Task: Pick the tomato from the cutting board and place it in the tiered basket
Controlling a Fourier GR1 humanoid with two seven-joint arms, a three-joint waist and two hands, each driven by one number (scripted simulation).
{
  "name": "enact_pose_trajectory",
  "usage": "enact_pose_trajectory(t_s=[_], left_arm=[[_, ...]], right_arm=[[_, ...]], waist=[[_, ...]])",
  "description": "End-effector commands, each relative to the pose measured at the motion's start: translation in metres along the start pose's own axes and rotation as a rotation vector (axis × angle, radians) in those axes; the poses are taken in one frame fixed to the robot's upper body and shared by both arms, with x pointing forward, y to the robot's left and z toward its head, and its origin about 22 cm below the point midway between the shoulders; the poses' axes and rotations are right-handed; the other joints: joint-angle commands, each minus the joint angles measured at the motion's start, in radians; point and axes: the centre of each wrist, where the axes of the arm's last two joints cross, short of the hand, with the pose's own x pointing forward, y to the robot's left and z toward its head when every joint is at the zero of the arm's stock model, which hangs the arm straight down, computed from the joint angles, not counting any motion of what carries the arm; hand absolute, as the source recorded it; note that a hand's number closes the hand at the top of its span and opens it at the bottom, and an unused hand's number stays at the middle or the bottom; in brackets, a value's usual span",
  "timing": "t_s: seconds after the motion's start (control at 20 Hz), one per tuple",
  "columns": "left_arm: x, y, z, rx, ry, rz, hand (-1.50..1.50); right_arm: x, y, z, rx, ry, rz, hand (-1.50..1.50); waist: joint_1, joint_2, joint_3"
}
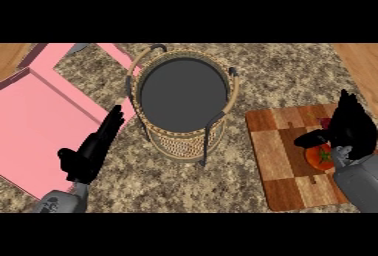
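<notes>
Head view: black right hand over the round red tomato, no grip.
Tomato sits on the checkered wooden cutting board at right, partly hidden under the right palm. That hand's fingers are extended and its thumb is spread beside the tomato, not curled round it. Black left hand rests at left, fingers straight. Further back, a round wicker tiered basket stands centre on the speckled granite counter. A flat pink box lies left.
</notes>
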Motion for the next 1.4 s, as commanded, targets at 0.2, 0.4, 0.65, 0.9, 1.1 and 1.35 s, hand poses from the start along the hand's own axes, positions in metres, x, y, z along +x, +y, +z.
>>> enact_pose_trajectory(t_s=[0.2,0.4,0.65,0.9,1.1,1.35], left_arm=[[-0.009,0.009,-0.001,0.016,-0.009,0.008,0.0],[-0.004,-0.001,-0.01,0.009,-0.006,-0.003,0.0],[0.003,-0.005,-0.012,-0.012,-0.02,0.01,0.0],[-0.001,-0.016,-0.002,-0.022,-0.013,0.009,0.0],[-0.005,-0.005,-0.007,-0.033,-0.009,0.013,0.0],[-0.003,-0.022,-0.017,-0.029,-0.007,0.017,0.0]], right_arm=[[-0.003,-0.002,0.007,0.031,0.304,0.112,-1.5],[-0.004,0.011,0.022,0.067,0.313,0.066,-1.5],[0.0,0.009,0.025,0.04,0.324,0.054,-1.5],[-0.014,0.012,0.019,0.032,0.405,0.046,-1.5],[-0.022,0.038,0.038,0.069,0.414,0.064,-1.5],[-0.017,0.04,0.037,0.062,0.407,0.041,-1.5]], waist=[[-0.012,0.008,0.004],[-0.004,0.011,0.007],[0.015,0.014,0.008],[0.017,0.012,0.008],[0.014,0.015,0.008],[0.019,0.017,0.009]])
